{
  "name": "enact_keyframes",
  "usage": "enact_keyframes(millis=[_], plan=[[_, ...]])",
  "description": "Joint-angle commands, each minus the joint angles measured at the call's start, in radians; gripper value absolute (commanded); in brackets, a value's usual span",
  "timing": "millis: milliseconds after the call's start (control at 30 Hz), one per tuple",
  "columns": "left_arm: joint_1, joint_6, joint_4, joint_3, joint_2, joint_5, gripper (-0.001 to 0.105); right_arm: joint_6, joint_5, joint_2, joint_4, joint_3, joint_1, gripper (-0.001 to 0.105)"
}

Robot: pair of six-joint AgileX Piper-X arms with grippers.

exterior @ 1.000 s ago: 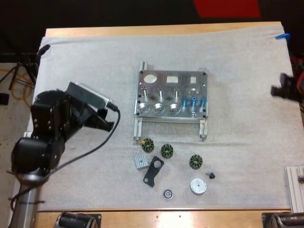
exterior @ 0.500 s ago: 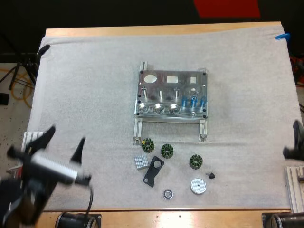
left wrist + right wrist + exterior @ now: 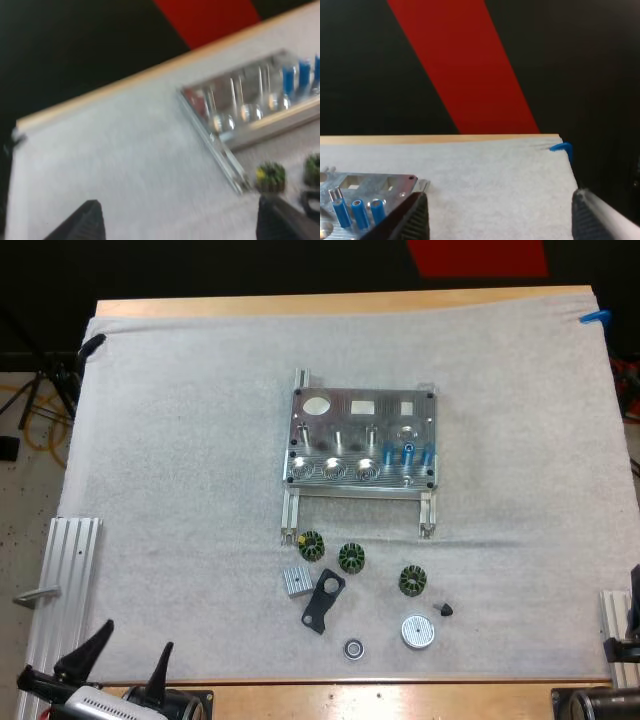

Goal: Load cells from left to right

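Three blue cells (image 3: 408, 452) stand upright in the fixture (image 3: 385, 415), at its near right part. The left gripper (image 3: 137, 640) is well apart from the fixture, nearer and to the left, fingers spread and holding nothing. The right gripper (image 3: 497, 217) is the same, well off to the fixture's right. The cells look light, stiff and smooth — maybe slippery. I would pinch one across its round body, near the top.

A wooden table (image 3: 340, 302) bears a white mat (image 3: 180, 440) over nearly its whole top, evenly lit. Beyond the far edge is dark space (image 3: 200, 265) crossed by a red strip (image 3: 478, 255). Blue tape (image 3: 594, 316) marks the mat's far right corner; speckled pale floor (image 3: 25, 500) lies beside the table
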Motion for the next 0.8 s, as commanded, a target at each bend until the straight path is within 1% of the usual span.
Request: enact_keyframes(millis=[0, 67, 100, 133, 233, 300, 400, 500, 567, 600, 667, 767], plan=[[-0.001, -0.023, 0.034, 0.0, -0.121, -0.008, 0.063, 0.016, 0.002, -0.051, -0.011, 0.008, -0.001, 0.059], [-0.001, -0.059, 0.09, -0.002, -0.139, -0.01, 0.063, 0.067, 0.037, -0.04, 0.022, 0.001, -0.001, 0.059], [-0.001, -0.065, 0.101, -0.002, -0.138, -0.01, 0.063, 0.079, 0.04, -0.04, 0.021, 0.004, -0.001, 0.059], [-0.001, -0.071, 0.126, 0.002, -0.136, -0.009, 0.063, 0.115, 0.06, -0.044, 0.015, 0.013, -0.001, 0.059], [-0.001, -0.071, 0.134, 0.019, -0.136, -0.013, 0.063, 0.113, 0.067, -0.044, 0.011, 0.03, -0.001, 0.059], [-0.001, -0.071, 0.109, 0.035, -0.136, -0.021, 0.063, 0.109, 0.067, -0.044, 0.011, 0.044, -0.001, 0.059], [-0.001, -0.071, 0.031, 0.082, -0.136, -0.035, 0.063, 0.109, 0.063, -0.044, 0.011, 0.074, -0.001, 0.059], [-0.001, -0.074, -0.079, 0.147, -0.136, -0.035, 0.063, 0.107, 0.063, -0.042, 0.011, 0.111, -0.001, 0.059], [-0.001, -0.077, -0.158, 0.205, -0.134, -0.033, 0.063, 0.104, 0.063, -0.042, 0.011, 0.136, -0.001, 0.059], [-0.001, -0.079, -0.176, 0.214, -0.134, -0.033, 0.063, 0.101, 0.059, -0.042, 0.011, 0.14, -0.001, 0.059], [-0.001, -0.09, -0.242, 0.265, -0.134, -0.033, 0.063, 0.075, 0.027, -0.042, 0.014, 0.161, -0.001, 0.059], [-0.001, -0.097, -0.291, 0.316, -0.134, -0.027, 0.063, 0.073, 0.015, -0.042, 0.014, 0.182, -0.001, 0.059]])
